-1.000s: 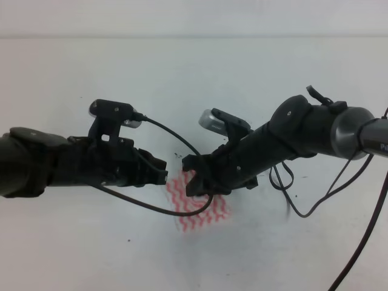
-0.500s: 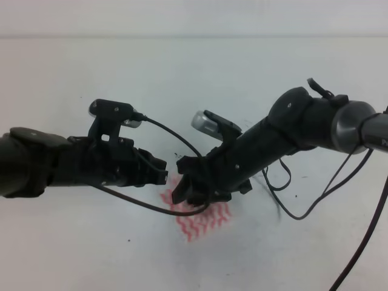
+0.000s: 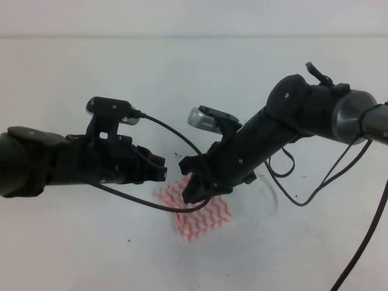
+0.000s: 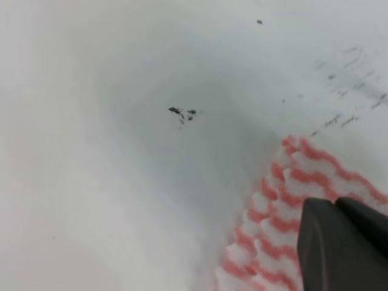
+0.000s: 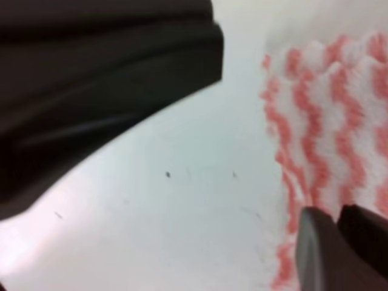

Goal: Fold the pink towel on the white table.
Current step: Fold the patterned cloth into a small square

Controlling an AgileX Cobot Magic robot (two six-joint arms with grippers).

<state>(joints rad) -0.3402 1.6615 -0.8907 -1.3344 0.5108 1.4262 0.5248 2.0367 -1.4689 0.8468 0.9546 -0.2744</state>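
Since the prior frame, right gripper (image 3: 193, 193) has lifted slightly; pink towel (image 3: 197, 213) lies small and flat on the white table (image 3: 73, 242). Thin, limp cloth; best pinched at an edge corner. Finger state of left gripper (image 3: 162, 171) and right: cannot tell.

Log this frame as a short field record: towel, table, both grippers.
towel: pink towel, small patch lying on the table, partly hidden by the arms
surface: white table, dark specks
left gripper: at the towel's left edge, jaws state unclear
right gripper: over the towel, jaws state unclear
fold state: cannot tell
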